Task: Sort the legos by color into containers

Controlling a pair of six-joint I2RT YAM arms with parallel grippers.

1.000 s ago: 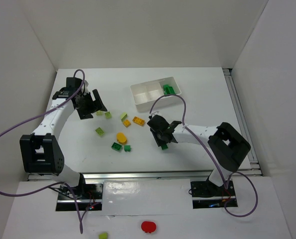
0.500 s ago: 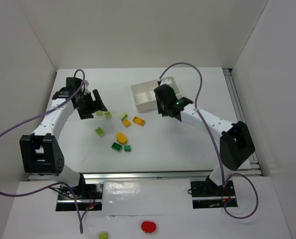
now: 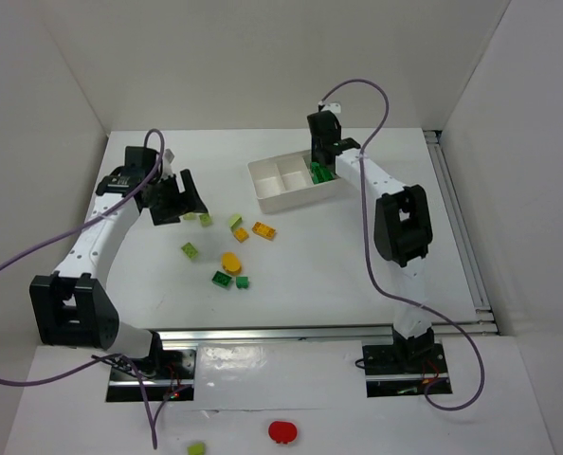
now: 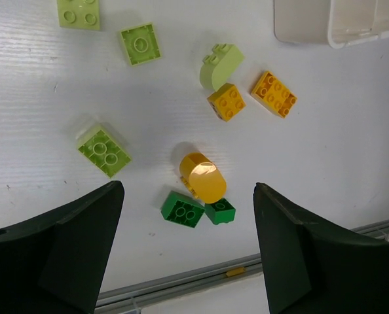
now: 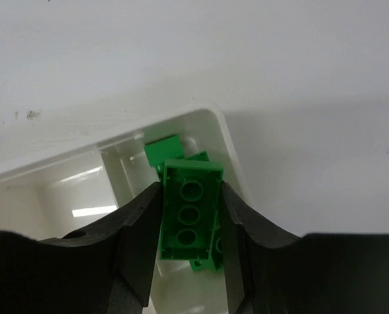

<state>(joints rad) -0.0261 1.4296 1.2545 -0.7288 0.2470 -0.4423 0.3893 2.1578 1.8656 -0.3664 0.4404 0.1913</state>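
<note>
Over the right end compartment of the white tray [image 3: 280,196] my right gripper [image 3: 325,144] is shut on a dark green lego [image 5: 189,219], underside facing the camera. More green legos [image 5: 163,150] lie in that compartment below it. My left gripper [image 4: 188,196] hangs open above the loose pile. In the pile are two green bricks [image 4: 182,209], a rounded orange-yellow piece [image 4: 202,176], two orange bricks [image 4: 273,93] and several lime ones [image 4: 103,150]. The same pile [image 3: 230,260] lies left of the tray in the top view.
A metal rail [image 4: 201,278] runs along the table's near edge. A red round object [image 3: 283,432] and a lime piece [image 3: 197,447] lie on the ledge in front of the arm bases. White walls enclose the table on three sides.
My right arm has swung from the table's front centre up to the tray's right compartment, carrying the green brick. The left arm has barely moved.
</note>
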